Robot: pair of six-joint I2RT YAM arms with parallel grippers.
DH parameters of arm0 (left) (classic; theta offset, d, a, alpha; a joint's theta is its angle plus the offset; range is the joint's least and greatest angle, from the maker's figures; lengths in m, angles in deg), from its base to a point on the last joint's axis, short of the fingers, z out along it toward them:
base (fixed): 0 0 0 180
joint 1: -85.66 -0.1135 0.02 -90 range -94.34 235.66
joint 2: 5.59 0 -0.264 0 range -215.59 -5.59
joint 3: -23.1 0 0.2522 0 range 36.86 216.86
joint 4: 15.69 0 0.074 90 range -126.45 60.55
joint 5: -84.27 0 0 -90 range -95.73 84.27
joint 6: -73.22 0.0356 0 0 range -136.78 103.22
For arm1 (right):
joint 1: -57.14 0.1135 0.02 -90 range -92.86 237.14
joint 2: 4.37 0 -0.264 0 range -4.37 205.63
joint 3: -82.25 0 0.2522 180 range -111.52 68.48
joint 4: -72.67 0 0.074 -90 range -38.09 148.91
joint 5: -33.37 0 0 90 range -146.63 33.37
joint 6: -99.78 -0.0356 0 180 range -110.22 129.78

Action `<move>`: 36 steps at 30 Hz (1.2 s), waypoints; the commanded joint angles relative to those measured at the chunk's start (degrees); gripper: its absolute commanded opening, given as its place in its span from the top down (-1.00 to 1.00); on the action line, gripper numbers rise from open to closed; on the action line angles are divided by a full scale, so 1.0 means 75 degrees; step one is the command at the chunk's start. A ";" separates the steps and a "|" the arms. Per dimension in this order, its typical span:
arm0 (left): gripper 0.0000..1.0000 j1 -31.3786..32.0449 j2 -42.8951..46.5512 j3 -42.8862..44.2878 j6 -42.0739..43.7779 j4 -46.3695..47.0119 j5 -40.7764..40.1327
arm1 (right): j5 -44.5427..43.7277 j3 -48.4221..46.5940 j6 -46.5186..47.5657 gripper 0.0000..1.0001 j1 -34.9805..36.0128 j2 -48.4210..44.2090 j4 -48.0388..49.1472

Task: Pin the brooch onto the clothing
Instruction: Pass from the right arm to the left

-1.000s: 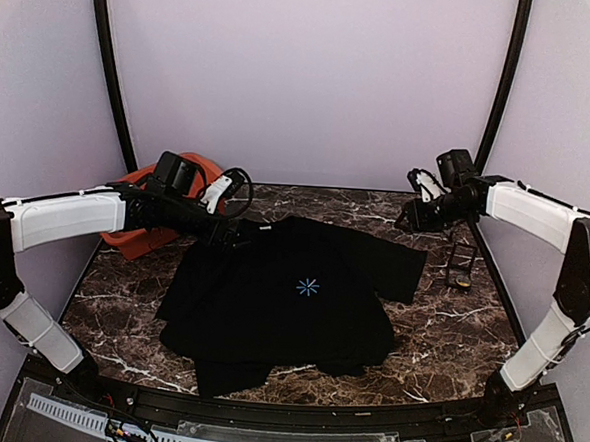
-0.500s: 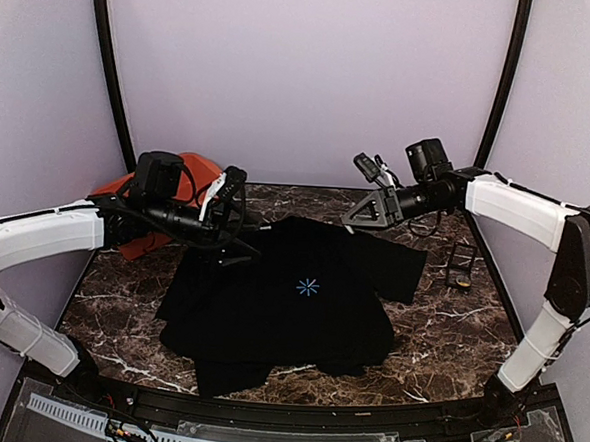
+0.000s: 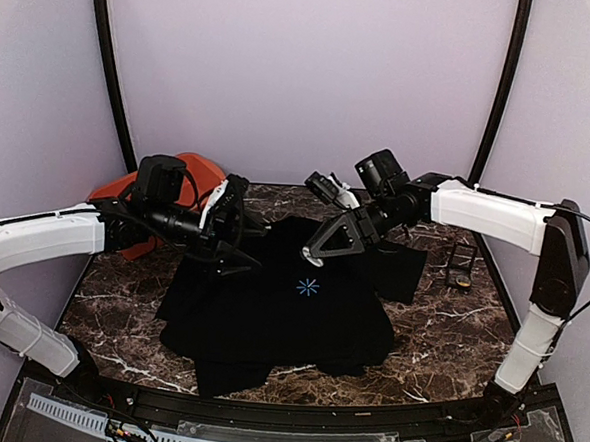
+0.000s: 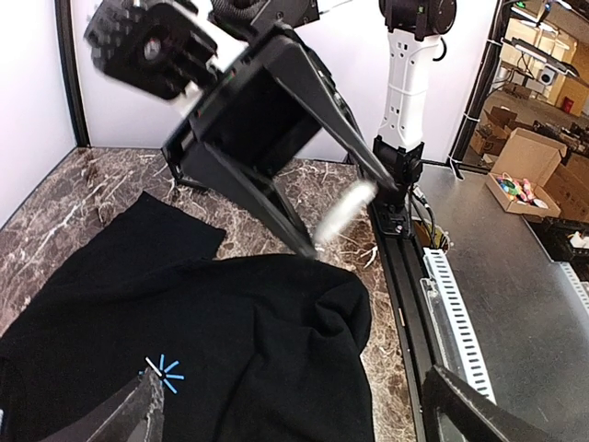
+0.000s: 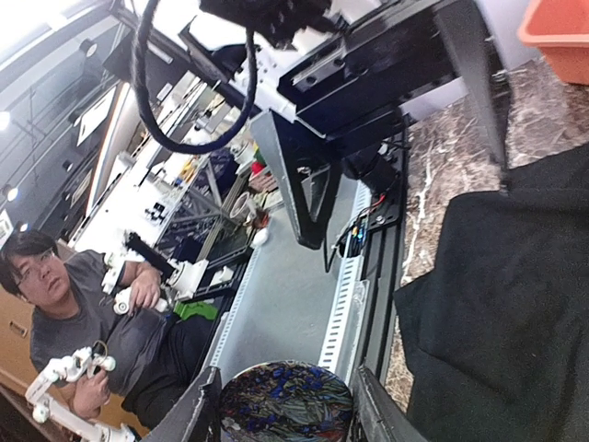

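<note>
Your clothing (image 3: 269, 315) lies spread flat on the worktop (image 3: 448, 336). Your left arm (image 3: 54, 231) and right arm (image 3: 486, 213) reach high over its far edge from opposite sides, wrists facing each other. Your left gripper (image 3: 244, 240) gapes wide, holding nothing; your right gripper (image 3: 315, 220) pinches the brooch (image 5: 285, 401) above the clothing.

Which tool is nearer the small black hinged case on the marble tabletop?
Right. The right tool is above the black T-shirt's far edge, left of the small black hinged case; the left tool is farther off, above the shirt's opposite shoulder.
</note>
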 commanded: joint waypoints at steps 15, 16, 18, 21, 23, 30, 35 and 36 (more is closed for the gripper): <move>-0.53 0.0493 0.0360 -0.0394 0.0890 0.0559 0.0621 | 0.0114 -0.0846 0.0755 0.17 0.1003 0.1038 -0.0957; -0.48 0.0515 0.0349 -0.0394 0.0902 0.0562 0.0684 | 0.0111 -0.0864 0.0736 0.17 0.1024 0.1057 -0.0950; -0.42 0.0574 0.0305 -0.0390 0.0925 0.0559 0.0772 | 0.0121 -0.0893 0.0713 0.18 0.1088 0.1124 -0.0954; -0.24 0.0646 0.0208 -0.0393 0.0925 0.0553 0.0834 | 0.0128 -0.0950 0.0705 0.18 0.1179 0.1181 -0.0956; -0.15 0.0695 0.0144 -0.0383 0.0922 0.0553 0.0888 | 0.0124 -0.0975 0.0693 0.19 0.1220 0.1217 -0.0952; 0.18 0.0878 -0.0002 -0.0342 0.0941 0.0498 0.1030 | 0.0122 -0.1087 0.0644 0.20 0.1238 0.1290 -0.0957; 0.38 0.0959 -0.0166 -0.0227 0.1080 0.0229 0.1048 | 0.0151 -0.1151 0.0629 0.20 0.1239 0.1317 -0.0957; 0.39 0.0971 -0.0199 -0.0214 0.1095 0.0176 0.1040 | 0.0173 -0.1162 0.0629 0.20 0.1239 0.1328 -0.0950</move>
